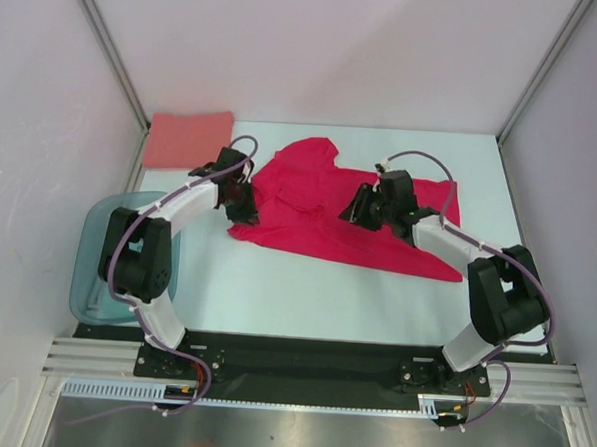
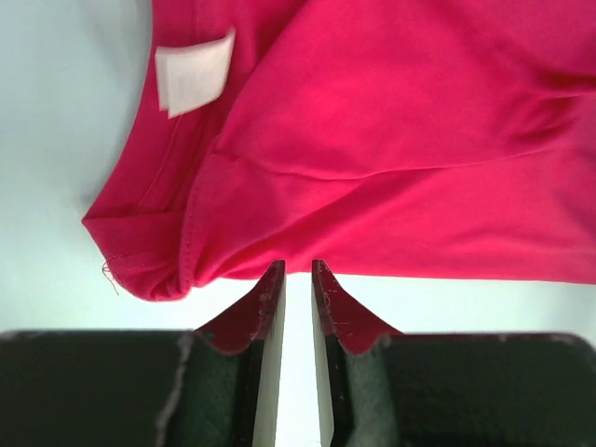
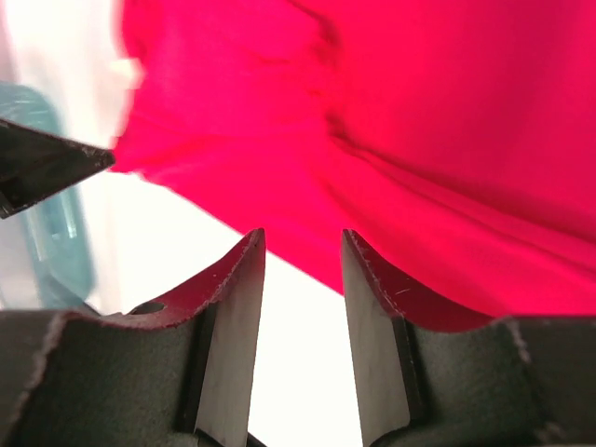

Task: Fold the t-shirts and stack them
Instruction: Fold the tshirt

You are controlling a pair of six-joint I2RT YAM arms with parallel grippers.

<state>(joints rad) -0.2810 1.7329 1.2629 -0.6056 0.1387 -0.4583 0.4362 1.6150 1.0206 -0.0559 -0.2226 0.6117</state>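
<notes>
Sprawling across the middle of the pale table [image 1: 304, 304], the crimson t-shirt [image 1: 308, 224] lies rumpled and half doubled over itself, not yet folded. The salmon-pink t-shirt [image 1: 188, 138] sits at the far left corner as a flat, neat rectangle, well apart from the red one. To judge by this, the step in hand is laying out and folding the crimson shirt. The next move calls for each arm to take an edge and draw the cloth flat before any fold. A teal tub [image 1: 91, 263] stands at the left edge, beside the left arm's base.

The left gripper [image 2: 297, 270] hovers at the shirt's left edge, its jaws only narrowly parted with bare table between them. The right gripper [image 3: 300, 237] is over the shirt's right half, jaws wider apart, and it also holds nothing. A white label [image 2: 194, 74] shows inside the neck.

Counted — two t-shirts, one tub, two grippers, one label.
</notes>
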